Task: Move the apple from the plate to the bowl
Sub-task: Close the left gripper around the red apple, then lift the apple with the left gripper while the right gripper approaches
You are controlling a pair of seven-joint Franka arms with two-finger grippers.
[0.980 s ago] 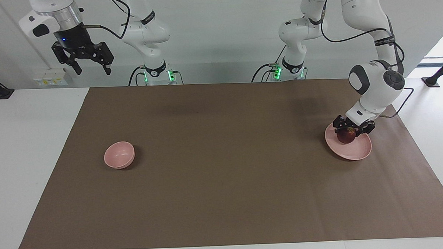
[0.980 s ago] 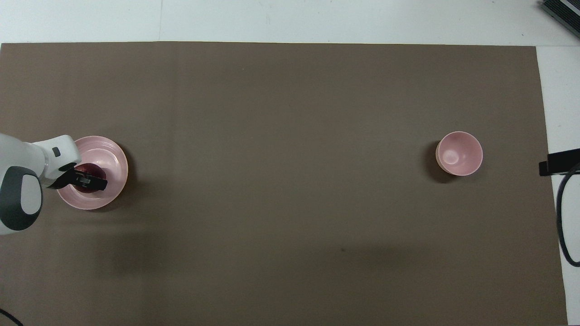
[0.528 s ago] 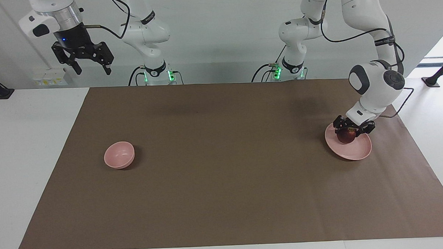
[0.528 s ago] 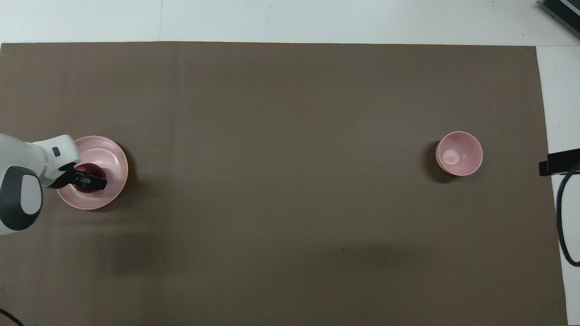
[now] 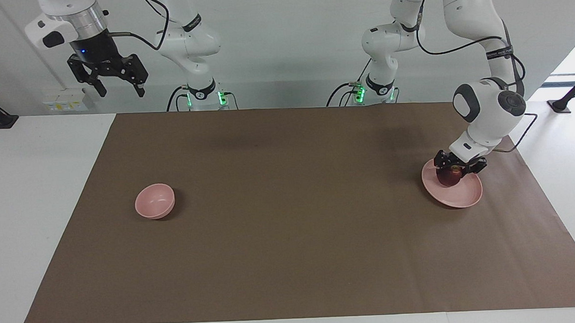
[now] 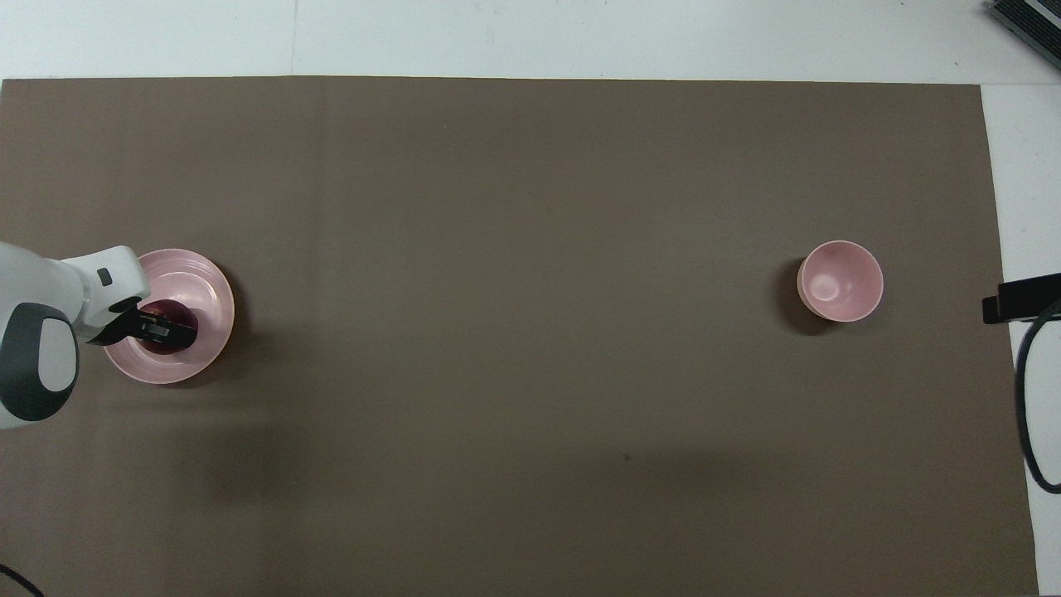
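A white counter [image 5: 40,199] is seen, most of it covered by a large brown mat [image 5: 294,214]. Two white robot arms are mounted at the counter's edge.

At the left arm's end of the mat, a flat round pale pink plate [image 5: 461,193] is set. A small dark red apple [image 5: 449,176] is seen on the plate, on the part nearest the robots. The left hand [image 5: 454,169] is lowered onto the apple from above, and its black fingers [image 5: 441,162] are closed against the sides of the fruit, so the apple is pinched in that hand. The apple appears to be resting on the plate or only just above it; which of the two cannot be told. In the overhead view, the apple [image 6: 170,319] is partly covered by the left hand [image 6: 162,332], with the plate's rim [image 6: 220,290] showing around it.

At the right arm's end of the mat, well apart from the plate, a small deep pale pink bowl [image 5: 155,200] is placed upright, and nothing is seen inside it [image 6: 840,280].

The right hand [image 5: 117,88] is held high in the air, over that arm's end of the mat, with its fingers spread and nothing between them. The right arm is waiting.
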